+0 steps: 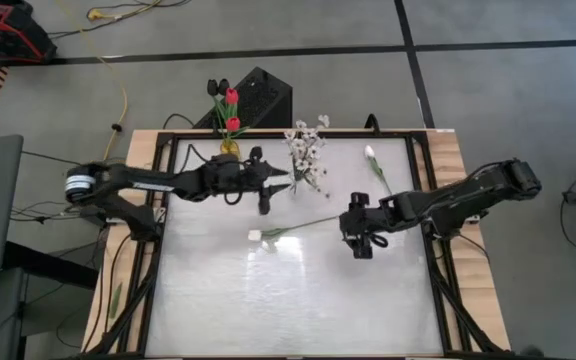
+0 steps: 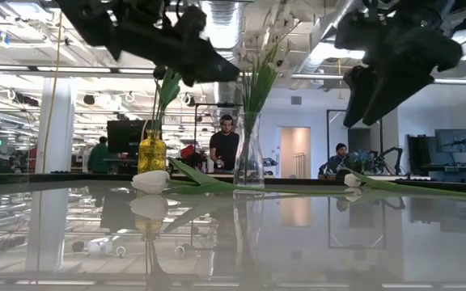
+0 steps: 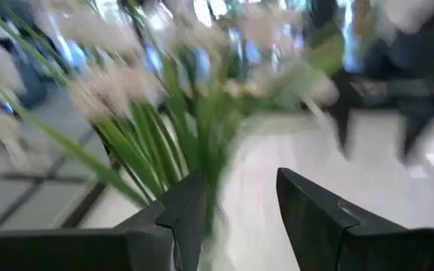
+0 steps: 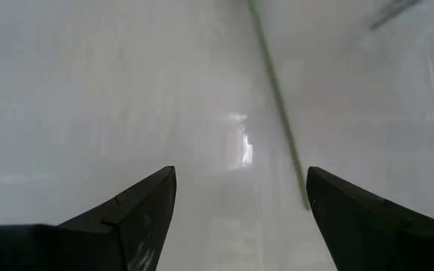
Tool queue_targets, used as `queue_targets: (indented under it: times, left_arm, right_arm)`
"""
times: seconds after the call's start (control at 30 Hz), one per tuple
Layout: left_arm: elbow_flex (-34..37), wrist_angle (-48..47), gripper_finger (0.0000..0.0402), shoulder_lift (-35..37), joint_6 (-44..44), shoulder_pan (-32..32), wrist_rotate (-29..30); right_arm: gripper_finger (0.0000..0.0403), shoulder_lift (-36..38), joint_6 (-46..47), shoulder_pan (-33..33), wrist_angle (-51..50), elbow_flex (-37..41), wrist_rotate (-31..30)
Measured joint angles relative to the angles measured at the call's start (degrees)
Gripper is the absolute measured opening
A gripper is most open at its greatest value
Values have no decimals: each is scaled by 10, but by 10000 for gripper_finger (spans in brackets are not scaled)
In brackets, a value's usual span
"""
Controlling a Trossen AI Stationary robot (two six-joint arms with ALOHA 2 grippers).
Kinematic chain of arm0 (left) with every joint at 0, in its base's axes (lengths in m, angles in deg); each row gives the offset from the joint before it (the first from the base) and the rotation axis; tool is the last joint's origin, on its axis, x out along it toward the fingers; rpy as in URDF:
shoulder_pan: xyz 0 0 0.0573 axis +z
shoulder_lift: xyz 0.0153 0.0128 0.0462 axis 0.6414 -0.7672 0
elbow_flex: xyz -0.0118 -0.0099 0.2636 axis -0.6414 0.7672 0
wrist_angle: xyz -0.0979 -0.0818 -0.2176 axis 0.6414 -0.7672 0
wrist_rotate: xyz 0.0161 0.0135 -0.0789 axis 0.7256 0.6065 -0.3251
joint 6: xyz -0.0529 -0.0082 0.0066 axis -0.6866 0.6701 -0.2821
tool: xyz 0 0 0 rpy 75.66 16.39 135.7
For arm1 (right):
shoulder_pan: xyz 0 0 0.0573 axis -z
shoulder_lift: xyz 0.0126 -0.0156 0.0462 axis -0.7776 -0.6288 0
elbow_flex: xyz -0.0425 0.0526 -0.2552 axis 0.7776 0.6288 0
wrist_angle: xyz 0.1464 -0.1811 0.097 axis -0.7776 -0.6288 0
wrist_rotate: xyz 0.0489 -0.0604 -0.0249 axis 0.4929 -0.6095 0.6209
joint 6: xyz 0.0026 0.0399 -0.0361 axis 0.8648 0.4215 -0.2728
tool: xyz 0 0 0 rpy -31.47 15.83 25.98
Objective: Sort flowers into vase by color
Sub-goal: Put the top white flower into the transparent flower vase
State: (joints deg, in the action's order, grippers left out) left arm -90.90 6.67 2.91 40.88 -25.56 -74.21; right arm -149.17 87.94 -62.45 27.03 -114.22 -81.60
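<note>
A clear vase (image 1: 306, 172) of leafy white-blossom sprigs stands at the table's far middle. A yellow vase (image 1: 229, 145) with red tulips stands to its left. One white tulip (image 1: 288, 228) lies flat mid-table, head toward the left. A second white tulip (image 1: 378, 172) lies toward the far right. My left gripper (image 1: 276, 188) is open and hovers just left of the clear vase; the sprig stems (image 3: 153, 162) show close ahead of it. My right gripper (image 1: 360, 240) is open, points down and hangs above the table by the stem end (image 4: 301, 192) of the mid-table tulip.
A dark frame (image 1: 423, 200) rims the glossy white table top. A black box (image 1: 258, 95) sits beyond the far edge behind the yellow vase (image 2: 152, 153). Bare surface spreads over the near half. People show in the room beyond the table.
</note>
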Motion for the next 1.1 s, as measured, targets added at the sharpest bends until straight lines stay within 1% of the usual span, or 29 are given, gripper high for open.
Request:
queue_targets:
  times: [0.1, 0.13, 0.23, 0.37, 0.47, 0.57, 0.63, 0.73, 0.83, 0.9, 1.0, 1.1]
  left_arm:
    - [0, -75, 150, 41, -6, -23, 10]
    - [0, -101, 150, 54, -22, -30, 17]
    - [0, -151, 149, 77, -80, -58, 59]
    - [0, -191, 143, 81, -108, -107, 109]
    - [12, -187, 138, 78, -116, -151, 139]
    - [29, -190, 135, 76, -129, -191, 181]
    - [43, -177, 134, 76, -142, -215, 207]
    - [61, -184, 134, 76, -172, -245, 247]
    - [72, -180, 134, 76, -190, -266, 276]
    - [77, -180, 134, 76, -197, -275, 291]
    - [80, -179, 134, 76, -198, -281, 304]
    - [80, -178, 134, 76, -197, -280, 311]
  right_arm:
    - [324, 18, 22, 25, -25, 0, 0]
    - [324, 22, 32, 34, -38, 0, 0]
    - [324, 26, 64, 71, -71, 0, 0]
    - [324, 13, 107, 134, -121, 0, -13]
    - [324, 2, 136, 198, -133, 0, -44]
    - [324, -12, 142, 273, -129, 0, -45]
    - [324, -25, 132, 325, -132, 0, -45]
    - [324, -45, 108, 402, -131, 0, -44]
    - [324, -71, 94, 466, -124, 0, -45]
    - [324, -87, 83, 499, -123, 0, -45]
    - [324, -114, 64, 531, -123, 0, -44]
    - [320, -140, 37, 548, -117, 0, -18]
